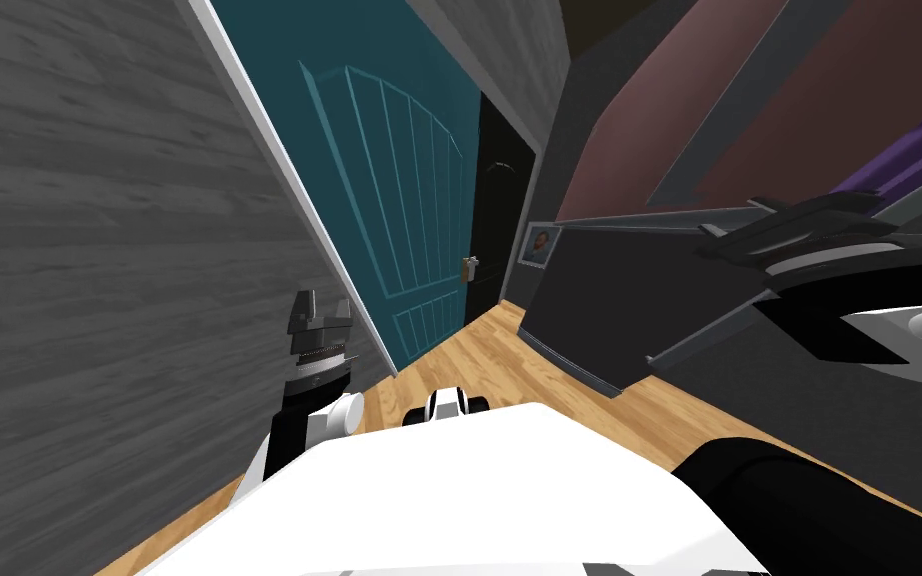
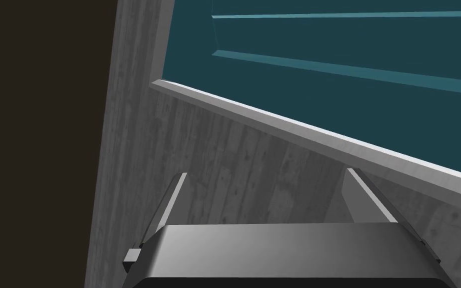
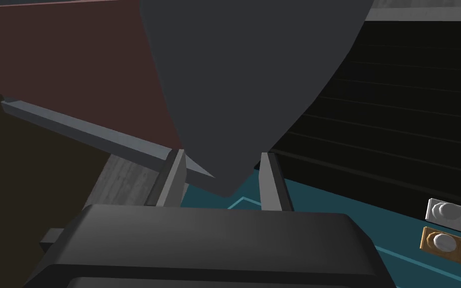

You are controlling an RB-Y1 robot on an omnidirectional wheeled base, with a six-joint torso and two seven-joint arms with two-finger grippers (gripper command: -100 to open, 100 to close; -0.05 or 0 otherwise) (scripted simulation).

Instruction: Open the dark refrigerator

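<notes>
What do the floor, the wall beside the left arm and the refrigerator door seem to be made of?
The floor looks like light wood planks, by its grain and seams. The wall shows grey wood grain, matt. The refrigerator door is plain dark grey and smooth, perhaps painted metal; no texture settles it.

This is a room in a home, a narrow corner beside an inner door. At the upper middle of the head view a teal panelled door [image 1: 404, 200] with a small latch plate [image 1: 468, 268] hangs in a pale frame [image 1: 279, 190]. A grey wood-grain wall [image 1: 99, 250] takes the left. A light wooden floor [image 1: 494, 360] runs through the lower middle. At right stands a dark refrigerator [image 1: 619, 310], with 1 small portrait photo [image 1: 541, 245] at its upper left corner.
</notes>
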